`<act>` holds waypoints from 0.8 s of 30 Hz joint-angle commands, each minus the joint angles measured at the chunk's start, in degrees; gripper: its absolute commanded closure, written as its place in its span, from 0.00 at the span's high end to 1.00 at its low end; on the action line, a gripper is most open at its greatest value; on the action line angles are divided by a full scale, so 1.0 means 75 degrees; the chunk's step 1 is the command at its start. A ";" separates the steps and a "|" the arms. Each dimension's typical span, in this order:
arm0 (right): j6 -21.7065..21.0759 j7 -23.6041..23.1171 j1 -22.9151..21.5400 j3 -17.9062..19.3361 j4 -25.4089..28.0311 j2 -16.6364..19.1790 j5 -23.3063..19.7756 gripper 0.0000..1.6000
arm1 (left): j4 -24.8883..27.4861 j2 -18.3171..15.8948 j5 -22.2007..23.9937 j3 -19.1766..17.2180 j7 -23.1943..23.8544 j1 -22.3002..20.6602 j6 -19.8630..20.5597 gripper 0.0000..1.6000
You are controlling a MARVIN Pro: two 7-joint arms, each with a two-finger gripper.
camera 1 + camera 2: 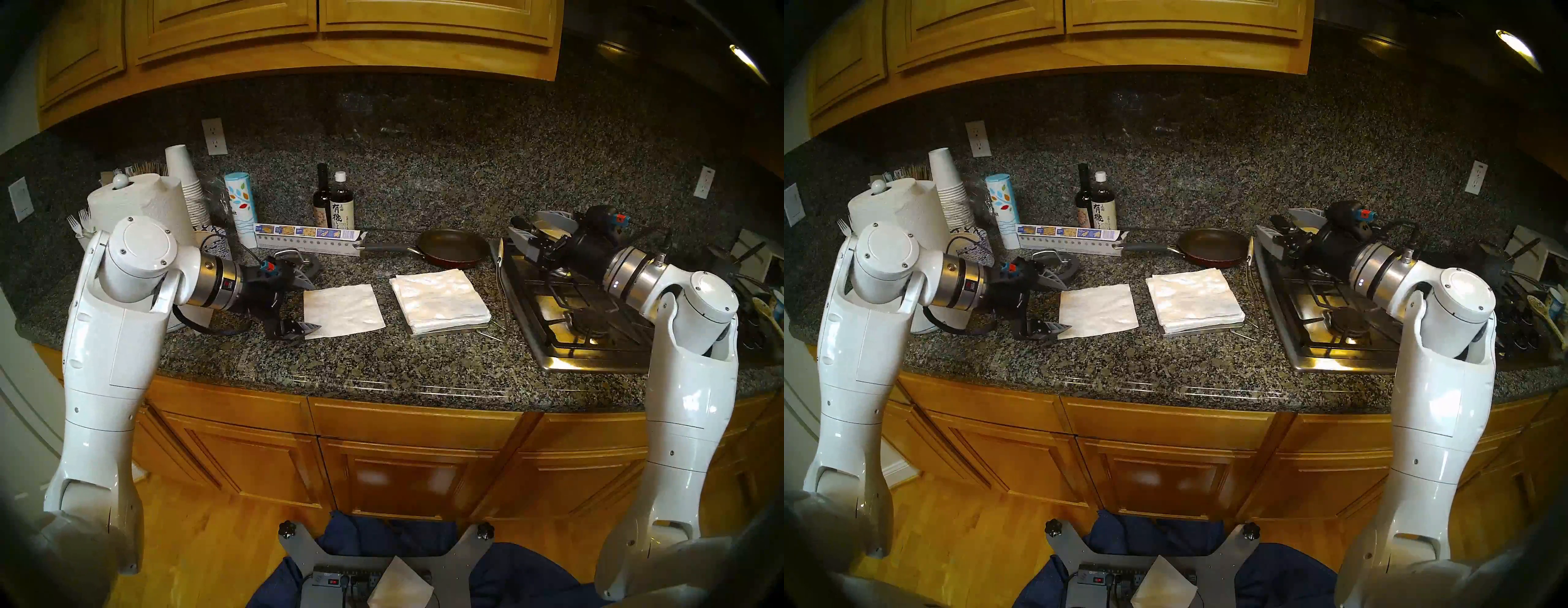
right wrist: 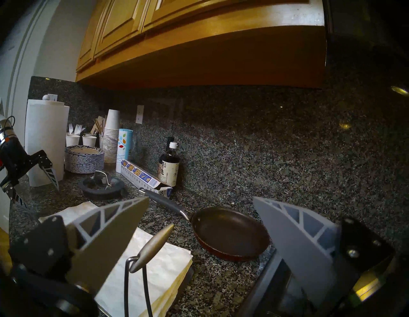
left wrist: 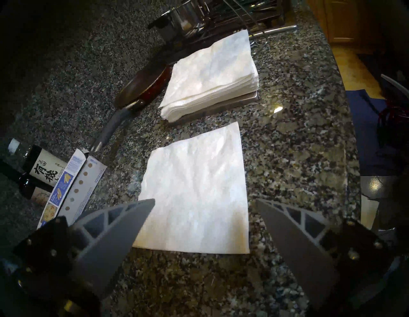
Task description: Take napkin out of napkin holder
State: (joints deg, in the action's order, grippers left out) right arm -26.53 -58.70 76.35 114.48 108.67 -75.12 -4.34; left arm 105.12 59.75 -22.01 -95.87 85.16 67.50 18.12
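The napkin (image 1: 343, 311) lay flat on the counter at centre frame — out of the napkin holder (image 1: 449, 329), just left of it. My left gripper (image 1: 307, 297) stood spread wide at its left edge, empty; my right gripper (image 1: 526, 235) — also parted — hung upper right over the stove (image 1: 564, 322).

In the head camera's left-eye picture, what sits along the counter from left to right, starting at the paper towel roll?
paper towel roll → left gripper → napkin → stack of napkins on the napkin holder → stove
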 commanded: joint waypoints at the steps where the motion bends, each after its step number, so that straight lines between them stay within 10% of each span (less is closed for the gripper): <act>1: 0.0032 -0.0042 -0.0149 0.0080 0.0178 0.0059 -0.0076 1.00 | 0.0353 0.0098 0.0399 -0.0242 -0.0056 -0.0846 0.0152 1.00; 24: -0.0092 -0.0309 0.0506 0.0372 0.0720 -0.0116 -0.0117 1.00 | -0.0617 0.2275 0.0032 0.1028 -0.2727 -0.2084 0.0697 1.00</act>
State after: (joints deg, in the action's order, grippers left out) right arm -26.65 -61.14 79.60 116.39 111.32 -75.63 -4.86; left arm 101.04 71.38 -19.72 -89.23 70.14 57.30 23.48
